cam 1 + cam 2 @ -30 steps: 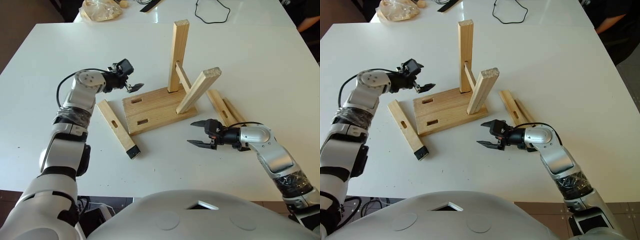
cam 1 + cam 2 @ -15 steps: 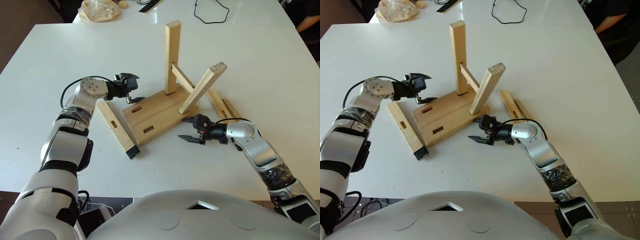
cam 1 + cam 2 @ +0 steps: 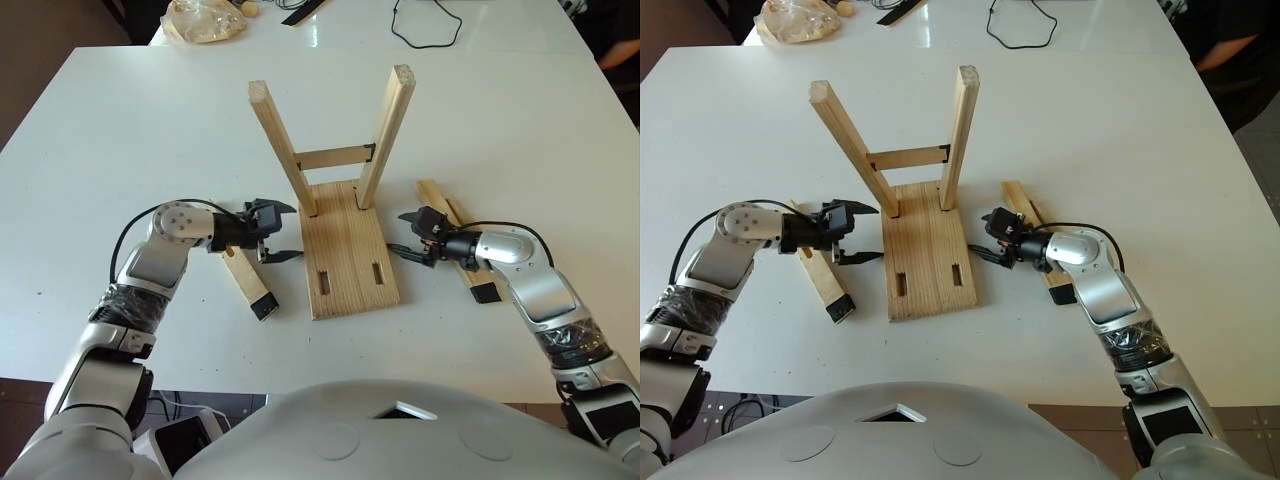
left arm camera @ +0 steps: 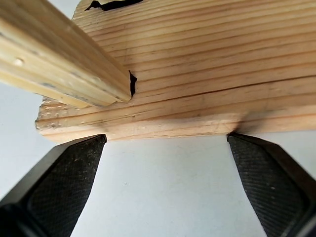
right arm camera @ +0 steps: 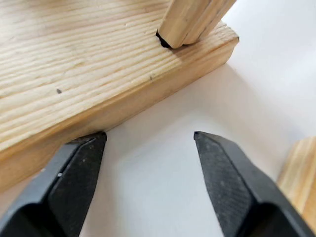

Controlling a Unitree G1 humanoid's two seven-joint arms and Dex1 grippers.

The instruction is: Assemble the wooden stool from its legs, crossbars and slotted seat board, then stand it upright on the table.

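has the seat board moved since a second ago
Yes. The flat slotted wooden seat board has swung round: its end with the two upright legs pointed right, now points away, while the loose wooden leg lying on its left kept its place.

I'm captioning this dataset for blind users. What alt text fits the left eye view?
A wooden seat board lies flat on a white table, two legs standing in its far slots, joined by a crossbar. The left gripper and right gripper, both open, flank the board; loose pieces lie beside each.
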